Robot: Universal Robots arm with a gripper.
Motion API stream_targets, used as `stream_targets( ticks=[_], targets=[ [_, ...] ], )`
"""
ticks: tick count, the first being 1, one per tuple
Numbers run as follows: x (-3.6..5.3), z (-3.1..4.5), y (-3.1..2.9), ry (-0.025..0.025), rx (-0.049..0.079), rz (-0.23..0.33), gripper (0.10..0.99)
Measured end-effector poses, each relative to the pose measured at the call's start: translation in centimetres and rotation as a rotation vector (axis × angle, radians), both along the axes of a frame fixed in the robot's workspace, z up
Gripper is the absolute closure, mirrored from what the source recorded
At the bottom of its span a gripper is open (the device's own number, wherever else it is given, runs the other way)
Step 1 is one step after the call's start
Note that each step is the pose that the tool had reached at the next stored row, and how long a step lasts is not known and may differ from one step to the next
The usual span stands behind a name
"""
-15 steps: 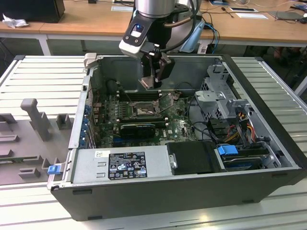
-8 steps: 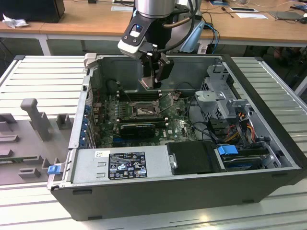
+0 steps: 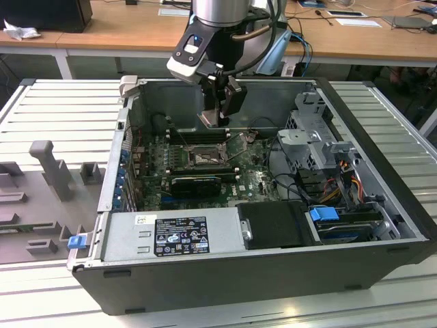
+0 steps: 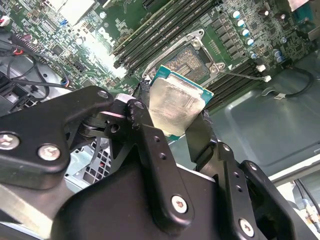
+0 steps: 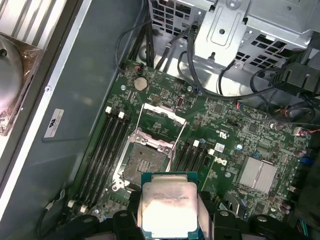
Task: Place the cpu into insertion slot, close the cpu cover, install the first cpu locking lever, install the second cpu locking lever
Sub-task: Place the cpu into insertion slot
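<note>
The hand (image 3: 220, 117) grips the cpu (image 5: 167, 207) by its edges, grey face showing, above the board (image 5: 240, 135). In the exterior view it hangs at 12 o'clock of the uncovered slot (image 3: 203, 158).

We can read nothing. A black label (image 3: 181, 234) sits on the power supply (image 3: 126, 239), a white sticker (image 5: 54, 123) on the case wall (image 5: 85, 75); their print is too small for us.

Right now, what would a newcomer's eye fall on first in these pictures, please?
The cpu, grey metal face showing, sits clamped in the gripper above the motherboard. On the board the insertion slot lies bare, its cpu cover swung up. In the exterior view, the arm reaches down into an open computer case.
</note>
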State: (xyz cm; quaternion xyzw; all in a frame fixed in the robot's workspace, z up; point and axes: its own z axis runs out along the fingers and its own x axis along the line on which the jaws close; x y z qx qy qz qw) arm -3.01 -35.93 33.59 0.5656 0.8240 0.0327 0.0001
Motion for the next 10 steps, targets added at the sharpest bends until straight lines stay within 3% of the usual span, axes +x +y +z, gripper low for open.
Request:
stream_targets(
  ticks=[10],
  targets=[
    [0.00,-0.16,0.00,0.0015,0.000,-0.018,0.557]
  ],
)
